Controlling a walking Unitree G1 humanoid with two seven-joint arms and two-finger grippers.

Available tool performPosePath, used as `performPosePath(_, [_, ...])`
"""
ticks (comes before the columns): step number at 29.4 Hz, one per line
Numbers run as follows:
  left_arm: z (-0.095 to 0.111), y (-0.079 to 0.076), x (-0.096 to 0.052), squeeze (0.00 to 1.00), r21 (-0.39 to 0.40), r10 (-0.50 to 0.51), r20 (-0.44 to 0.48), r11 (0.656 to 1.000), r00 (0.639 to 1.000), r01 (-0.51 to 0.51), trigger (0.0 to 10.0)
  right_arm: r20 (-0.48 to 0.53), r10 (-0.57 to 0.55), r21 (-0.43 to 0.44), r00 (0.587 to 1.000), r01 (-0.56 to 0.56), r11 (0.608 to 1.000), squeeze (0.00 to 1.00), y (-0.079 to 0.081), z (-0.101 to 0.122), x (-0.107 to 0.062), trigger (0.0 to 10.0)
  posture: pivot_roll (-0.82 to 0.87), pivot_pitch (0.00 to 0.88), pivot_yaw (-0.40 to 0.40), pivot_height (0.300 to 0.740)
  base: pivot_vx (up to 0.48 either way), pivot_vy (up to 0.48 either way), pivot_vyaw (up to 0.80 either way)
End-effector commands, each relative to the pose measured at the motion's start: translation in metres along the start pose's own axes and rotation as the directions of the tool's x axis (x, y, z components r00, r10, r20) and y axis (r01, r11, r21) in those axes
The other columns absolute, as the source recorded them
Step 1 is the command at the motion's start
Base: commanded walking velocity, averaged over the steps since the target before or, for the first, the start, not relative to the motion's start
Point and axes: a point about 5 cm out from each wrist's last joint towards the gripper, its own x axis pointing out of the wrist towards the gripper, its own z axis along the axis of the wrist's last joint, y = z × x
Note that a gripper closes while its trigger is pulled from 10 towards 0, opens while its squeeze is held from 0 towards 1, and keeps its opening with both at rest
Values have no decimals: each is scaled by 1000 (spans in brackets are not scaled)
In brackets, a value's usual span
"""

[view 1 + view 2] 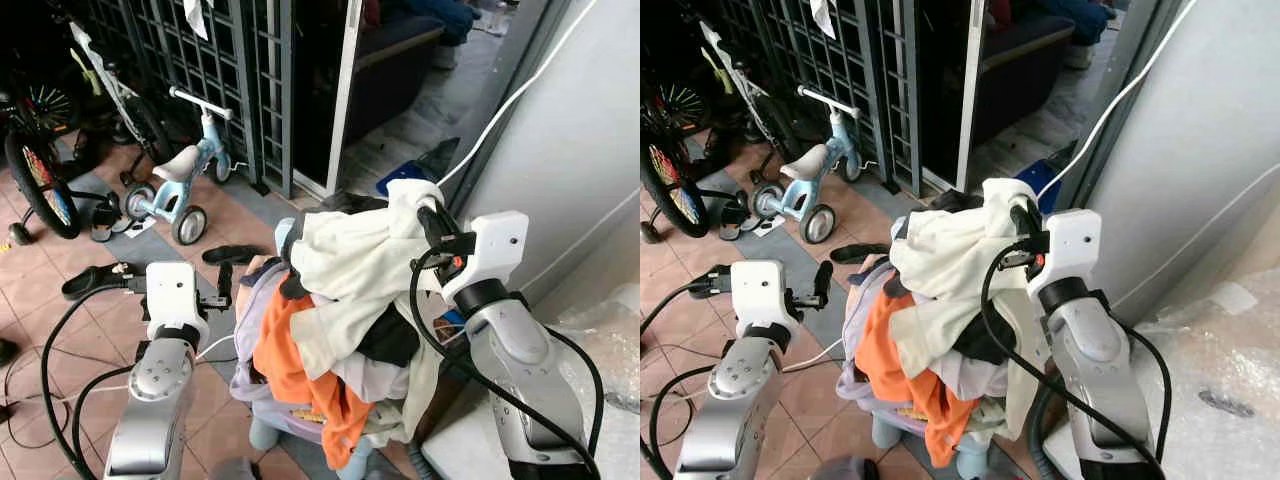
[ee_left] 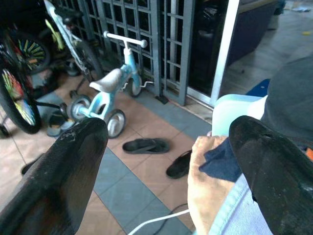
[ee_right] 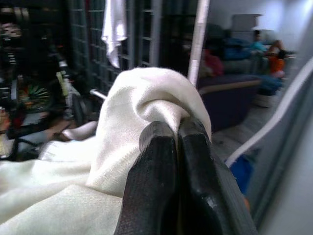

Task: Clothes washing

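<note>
A heap of clothes (image 1: 335,340) overflows a pale basket (image 1: 270,415) on the tiled floor in front of me. On top lies a cream garment (image 1: 365,250), above an orange one (image 1: 285,360) and a lilac one (image 1: 250,300). My right gripper (image 1: 432,222) is shut on a fold of the cream garment (image 3: 146,112) and holds it raised above the heap. My left gripper (image 1: 160,282) stands open to the left of the basket, holding nothing, its fingers (image 2: 58,181) wide apart.
A white washing machine (image 1: 1210,170) stands at my right with a white cable (image 1: 1110,110) along it. A light-blue balance bike (image 1: 180,175), bicycles (image 1: 40,170), sandals (image 1: 232,254) and floor cables (image 1: 50,380) lie to the left. A metal gate (image 1: 230,70) stands behind.
</note>
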Motion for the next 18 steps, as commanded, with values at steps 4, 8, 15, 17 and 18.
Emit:
performPosePath(4, [2,-3,3,0,1,-12,9,1000,1000,12,10000,17,-13,-22,1000,13,1000,0,-1,5,-2,10000,-57,0,-12,740,0,0,-784])
performPosePath(8, [2,-3,4,0,0,3,8,1000,1000,-3,10000,11,-6,-28,1000,7,1000,0,0,3,-1,10000,-54,0,-16,740,0,0,-209])
performPosePath(15, [1,-2,4,0,-6,10,6,1000,1000,-9,10000,1,6,-34,1000,-6,999,0,2,-1,-1,10000,-55,0,-17,740,0,0,0])
performPosePath(17, [1,-2,5,0,-6,10,5,1000,1000,-10,10000,0,8,-35,1000,-8,999,0,2,-1,-1,10000,-55,0,-17,740,-124,0,0])
performPosePath(18, [1,-2,5,0,-5,9,4,1000,1000,-9,10000,1,10,-36,1000,-10,999,0,3,-1,0,10000,-55,0,-17,740,-247,0,0])
